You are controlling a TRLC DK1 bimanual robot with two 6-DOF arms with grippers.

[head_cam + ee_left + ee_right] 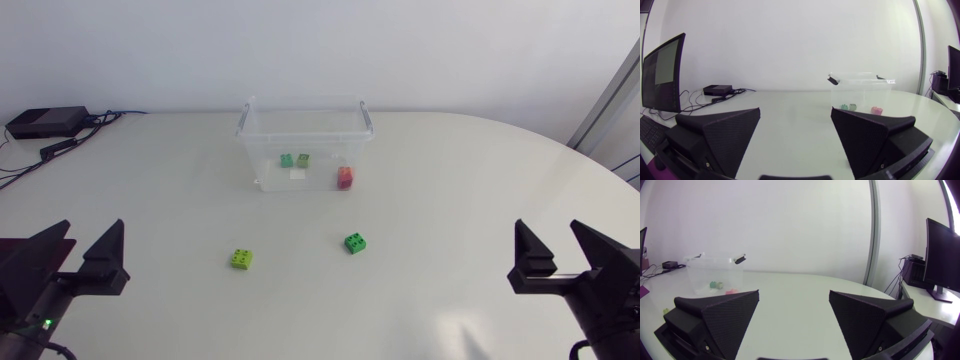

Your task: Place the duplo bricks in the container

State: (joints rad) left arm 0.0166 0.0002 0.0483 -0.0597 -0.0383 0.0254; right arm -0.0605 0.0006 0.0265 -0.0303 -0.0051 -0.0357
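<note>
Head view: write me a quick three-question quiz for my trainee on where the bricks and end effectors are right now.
1. True or false: the left end effector and the right end effector are both open and empty.
2. How many bricks lie on the table outside the container? A one, B two, C four.
3. Fill in: of the bricks in the container, the one nearest my right arm's side is ___.
Key: 1 true. 2 B, the lime brick and the dark green brick. 3 red, the red brick.
</note>
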